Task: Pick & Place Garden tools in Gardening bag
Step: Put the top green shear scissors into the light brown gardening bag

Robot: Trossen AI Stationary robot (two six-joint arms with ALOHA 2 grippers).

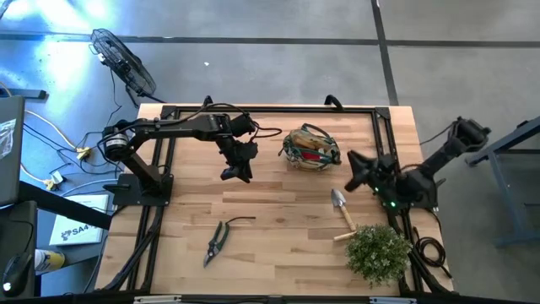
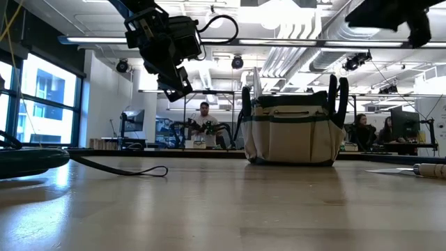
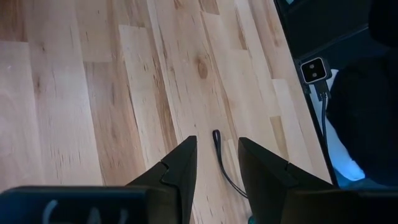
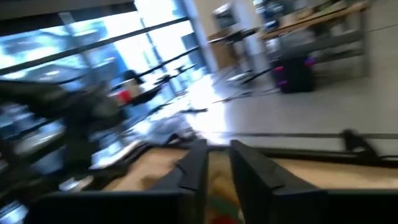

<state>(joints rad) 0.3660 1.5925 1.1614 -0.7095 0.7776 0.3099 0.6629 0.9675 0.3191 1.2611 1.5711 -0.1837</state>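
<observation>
right gripper (image 1: 353, 171) hangs empty betw bag and trowel, fingers nearly closed w/ a thin gap.
for next pick: open wide, drop onto trowel (image 1: 342, 209) handle, which lies just below it near the plant (image 1: 377, 251). gardening bag (image 1: 310, 149) just beside; shears (image 1: 216, 241) far off. left gripper (image 1: 235, 174) part open, empty.
</observation>
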